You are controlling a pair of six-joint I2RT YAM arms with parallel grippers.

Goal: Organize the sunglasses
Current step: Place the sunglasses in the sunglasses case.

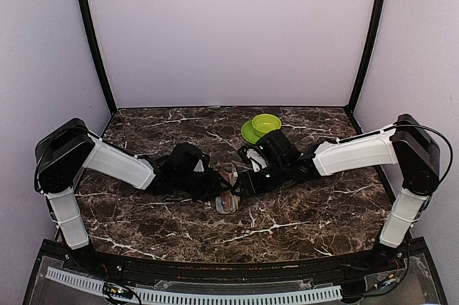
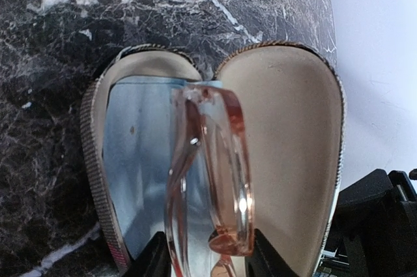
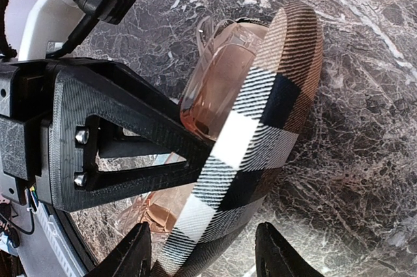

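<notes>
Pink translucent sunglasses [image 2: 215, 179] are folded and pinched between the fingers of my left gripper [image 2: 208, 257], just above the open plaid case [image 2: 287, 127]. A light blue cloth [image 2: 137, 160] lies in the case's left half. In the right wrist view the case's plaid lid [image 3: 260, 114] stands up between the fingers of my right gripper [image 3: 202, 254], which is part open. The sunglasses [image 3: 221, 88] show behind the lid. From above, both grippers [image 1: 215, 186] [image 1: 242, 181] meet over the case [image 1: 226, 202].
Green bowls [image 1: 262, 127] are stacked behind the right arm near the back of the dark marble table [image 1: 301, 226]. The left gripper's black finger [image 3: 117, 127] crowds the case in the right wrist view. Walls enclose the sides and back.
</notes>
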